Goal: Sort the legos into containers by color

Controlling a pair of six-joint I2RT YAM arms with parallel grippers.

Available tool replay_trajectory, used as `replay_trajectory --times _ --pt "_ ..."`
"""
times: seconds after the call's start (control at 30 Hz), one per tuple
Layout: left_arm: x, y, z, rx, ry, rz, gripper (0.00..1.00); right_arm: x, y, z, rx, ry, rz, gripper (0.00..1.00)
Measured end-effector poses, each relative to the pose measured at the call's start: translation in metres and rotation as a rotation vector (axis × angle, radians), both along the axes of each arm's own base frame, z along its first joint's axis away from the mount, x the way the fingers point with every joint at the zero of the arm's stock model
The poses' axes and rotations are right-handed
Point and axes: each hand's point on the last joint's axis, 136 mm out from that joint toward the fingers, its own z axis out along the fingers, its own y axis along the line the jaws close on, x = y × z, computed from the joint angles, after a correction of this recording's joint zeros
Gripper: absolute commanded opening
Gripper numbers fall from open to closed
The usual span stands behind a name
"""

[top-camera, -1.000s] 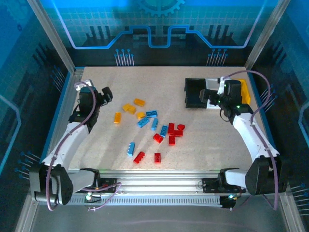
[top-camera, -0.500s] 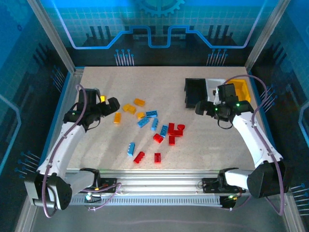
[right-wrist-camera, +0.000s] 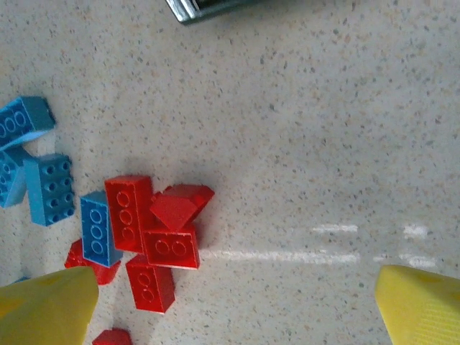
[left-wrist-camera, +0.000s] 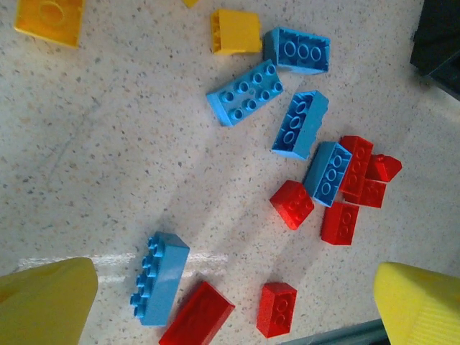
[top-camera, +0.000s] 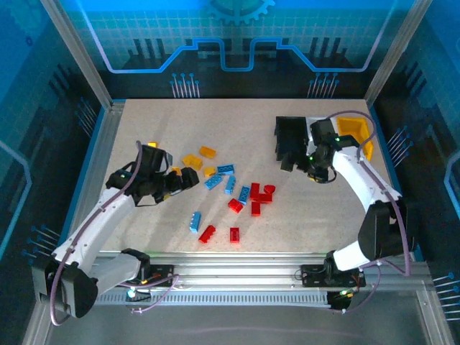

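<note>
Left gripper (top-camera: 185,180) and right gripper (top-camera: 291,162) hovered over loose bricks (top-camera: 235,205).
Both were spread wide and empty; the bins (top-camera: 282,133) sat at the far right corner of the table (top-camera: 144,122). Straddling one outlying brick squarely looked wisest.

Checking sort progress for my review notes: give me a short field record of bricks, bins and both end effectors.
left end effector: open, empty, by the yellow bricks
right end effector: open, empty, beside the black bin
red bricks: clustered loose on table
blue bricks: loose, between yellow and red
other bins: white bin, yellow-orange bin, far right
</note>
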Motion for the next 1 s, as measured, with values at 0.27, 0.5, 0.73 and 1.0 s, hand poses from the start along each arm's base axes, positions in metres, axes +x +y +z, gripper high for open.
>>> replay_trajectory --times 0.27,0.5,0.73,1.0 --pt "0.001 -0.006 -0.009 -0.022 0.030 -0.007 0.99 0.060 0.009 0.014 -0.017 -0.032 -0.038 0.99" --pt "-0.007 -0.003 -0.004 -0.020 0.034 -0.006 0.99 0.135 0.029 -0.012 -0.045 -0.019 -0.007 0.99" --pt "-0.027 0.008 0.023 -0.049 -0.050 0.064 0.99 0.192 0.049 -0.038 -0.036 -0.040 0.047 0.98" --pt "-0.039 0.015 0.011 -0.032 0.012 0.106 0.99 0.202 0.092 -0.057 0.004 -0.030 0.131 0.98"
